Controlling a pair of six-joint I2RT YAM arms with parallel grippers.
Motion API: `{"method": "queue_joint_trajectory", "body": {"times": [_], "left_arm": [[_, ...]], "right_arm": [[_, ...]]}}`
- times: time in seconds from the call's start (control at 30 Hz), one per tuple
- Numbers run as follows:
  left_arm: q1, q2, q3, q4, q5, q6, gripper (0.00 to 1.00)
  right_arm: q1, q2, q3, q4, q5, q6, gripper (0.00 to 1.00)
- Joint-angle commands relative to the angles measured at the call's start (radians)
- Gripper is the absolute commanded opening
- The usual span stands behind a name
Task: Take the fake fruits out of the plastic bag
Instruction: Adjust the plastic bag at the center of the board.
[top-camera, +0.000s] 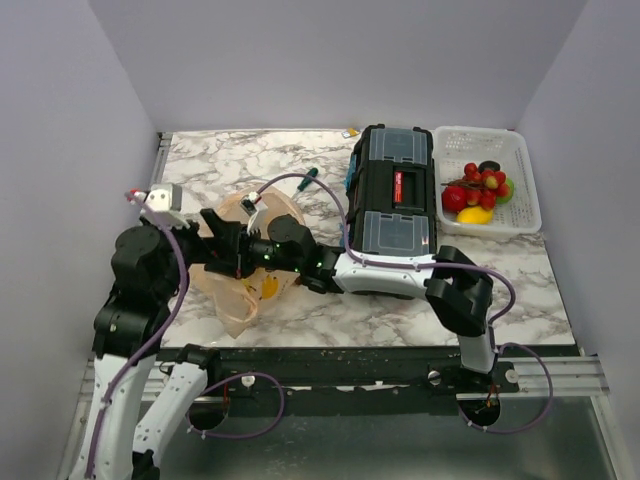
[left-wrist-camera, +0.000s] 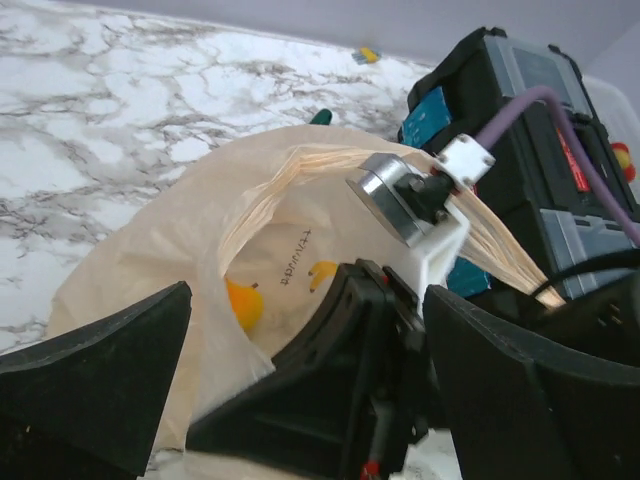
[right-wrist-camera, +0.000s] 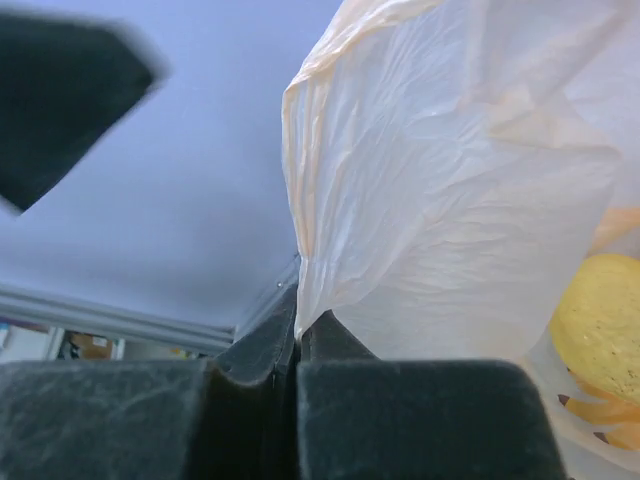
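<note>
The peach-orange plastic bag (top-camera: 232, 298) lies on the marble table left of the toolbox, its mouth held up. My right gripper (top-camera: 252, 254) is shut on the bag's edge, and the right wrist view shows its jaws (right-wrist-camera: 298, 345) pinching the film (right-wrist-camera: 450, 200). My left gripper (top-camera: 230, 240) is open at the bag's mouth, with its fingers (left-wrist-camera: 95, 370) spread either side of the right gripper (left-wrist-camera: 340, 390). An orange-yellow fruit (left-wrist-camera: 243, 303) lies inside the bag (left-wrist-camera: 140, 250). A yellow fruit (right-wrist-camera: 600, 325) shows through the film. A red ball (top-camera: 454, 198), yellow oval (top-camera: 475, 214) and red berries (top-camera: 485, 180) lie in the white basket (top-camera: 525, 205).
A black toolbox (top-camera: 395, 205) stands right of the bag, under the right arm's forearm. The white perforated basket sits at the back right corner. A small green-handled item (top-camera: 310, 176) lies behind the bag. Grey walls enclose the table.
</note>
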Motion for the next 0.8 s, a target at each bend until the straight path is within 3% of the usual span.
{"method": "queue_joint_trajectory", "body": {"times": [0.0,0.1,0.17,0.27,0.43,0.57,0.77], "left_arm": [[-0.003,-0.148,-0.041,-0.083,-0.119,-0.078,0.99],[-0.003,-0.211,-0.068,-0.172,-0.219,-0.146,0.99],[-0.003,-0.245,-0.092,-0.218,-0.246,-0.169,0.99],[-0.003,-0.281,-0.136,-0.253,-0.211,-0.201,0.99],[-0.003,-0.276,-0.223,-0.257,-0.151,-0.251,0.99],[-0.003,-0.217,-0.243,-0.261,-0.176,-0.275,0.99],[-0.002,-0.122,-0.288,-0.228,-0.155,-0.276,0.98]], "right_arm": [[-0.012,0.080,0.023,0.039,0.033,0.101,0.05],[-0.014,0.069,0.020,0.002,0.039,0.070,0.30],[-0.016,0.045,0.002,-0.023,0.064,0.040,0.54],[-0.022,0.008,-0.001,-0.099,0.065,-0.016,0.70],[-0.024,-0.076,-0.041,-0.212,0.111,-0.123,0.80],[-0.023,-0.156,-0.121,-0.210,0.128,-0.197,0.95],[-0.024,-0.236,-0.177,-0.191,0.110,-0.269,1.00]]}}
